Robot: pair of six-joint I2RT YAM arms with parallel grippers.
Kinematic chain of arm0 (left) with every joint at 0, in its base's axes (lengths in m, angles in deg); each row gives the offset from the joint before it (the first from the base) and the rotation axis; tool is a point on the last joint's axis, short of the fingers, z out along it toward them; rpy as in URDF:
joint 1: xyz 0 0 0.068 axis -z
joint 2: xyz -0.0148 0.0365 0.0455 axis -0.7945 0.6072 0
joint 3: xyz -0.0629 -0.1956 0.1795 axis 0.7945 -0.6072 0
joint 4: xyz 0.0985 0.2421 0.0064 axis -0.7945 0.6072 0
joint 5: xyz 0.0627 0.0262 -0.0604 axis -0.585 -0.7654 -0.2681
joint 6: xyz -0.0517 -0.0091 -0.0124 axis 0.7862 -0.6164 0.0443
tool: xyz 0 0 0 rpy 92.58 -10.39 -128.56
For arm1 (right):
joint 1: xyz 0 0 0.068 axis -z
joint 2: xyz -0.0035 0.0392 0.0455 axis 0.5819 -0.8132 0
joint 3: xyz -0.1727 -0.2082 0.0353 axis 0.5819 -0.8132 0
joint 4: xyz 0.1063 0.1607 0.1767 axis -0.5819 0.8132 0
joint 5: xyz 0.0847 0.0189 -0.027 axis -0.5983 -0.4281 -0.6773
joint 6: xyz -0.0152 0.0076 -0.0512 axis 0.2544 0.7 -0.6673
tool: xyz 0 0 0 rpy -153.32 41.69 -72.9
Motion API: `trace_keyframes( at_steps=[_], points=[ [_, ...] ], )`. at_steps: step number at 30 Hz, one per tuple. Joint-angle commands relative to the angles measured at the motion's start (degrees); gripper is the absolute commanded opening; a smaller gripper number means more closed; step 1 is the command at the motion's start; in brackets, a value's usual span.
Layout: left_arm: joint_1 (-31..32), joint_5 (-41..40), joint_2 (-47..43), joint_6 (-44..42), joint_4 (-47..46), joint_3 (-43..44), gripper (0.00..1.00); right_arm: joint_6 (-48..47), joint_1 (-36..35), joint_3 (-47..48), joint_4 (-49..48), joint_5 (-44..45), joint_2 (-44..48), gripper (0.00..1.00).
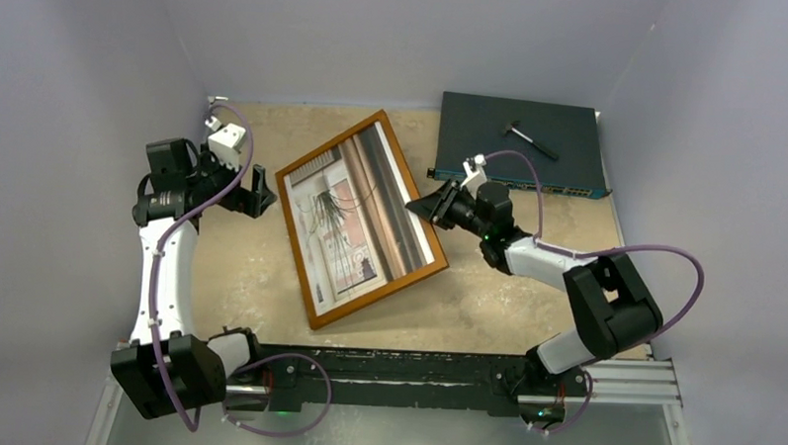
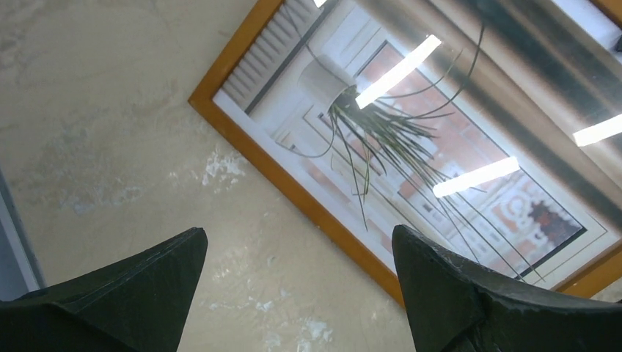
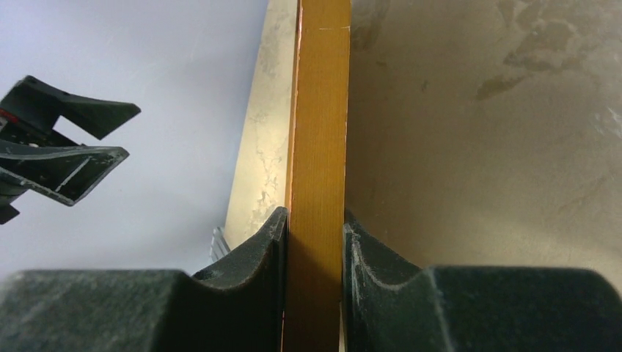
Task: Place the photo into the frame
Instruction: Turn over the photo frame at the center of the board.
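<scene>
Right gripper (image 3: 315,236) clamps the frame (image 1: 295,247) by its right rail, mid-table (image 1: 486,305). Photo (image 1: 356,216) appears seated inside, face up. Left gripper (image 2: 297,238) gapes empty beside the left rail. Left to do, probably: release.

Glossy photo (image 2: 411,147), smooth wooden frame (image 2: 257,148)

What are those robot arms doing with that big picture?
They are working with a framed photo. The right gripper is pinching the right edge of the orange-brown frame. The photo, with its hanging plant, already shows inside the frame on the table. The left gripper hangs open by the frame's left side, holding nothing.
</scene>
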Motion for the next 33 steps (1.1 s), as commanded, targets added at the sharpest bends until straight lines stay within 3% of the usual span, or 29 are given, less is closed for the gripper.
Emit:
trace_keyframes(
  at_steps=[1,6,11,15,16,18,26,33],
  points=[
    [-0.26,-3.28,0.47,-4.1,4.16,-0.65,0.96,0.41,-0.33,-7.62,-23.79,2.12,-2.22,0.0],
    [-0.25,-4.6,-1.03,-2.45,-0.39,-5.95,0.99,2.92,-1.52,-12.3,-36.07,2.47,-10.39,0.06],
    [-0.24,-5.01,0.59,-1.83,-1.13,-7.16,1.0,0.49,-2.96,-11.02,-33.69,4.99,-12.66,0.15],
    [-0.24,-5.18,-0.34,-2.49,-2.5,-8.39,1.0,-2.92,-2.97,-9.35,-27.01,7.92,-12.13,0.28],
    [-0.25,-5.08,-0.69,-2.5,-2.9,-8.79,1.0,-3.84,-3.1,-8.81,-24.97,8.95,-12.05,0.37],
    [-0.25,-4.9,-1.19,-2.24,-3.72,-9.81,1.0,-5.95,-3.8,-7.0,-17.44,12.22,-11.88,0.97],
    [-0.3,-5.14,-0.48,-1.81,-4.77,-9.54,1.0,-11.85,-4.55,-3.77,-7.38,19.94,-9.07,0.99],
    [-0.25,-5.9,0.58,-1.55,-7.09,-10.5,1.0,-22.74,-4.47,2.78,15.44,30.59,-2.48,0.99]
  ],
)
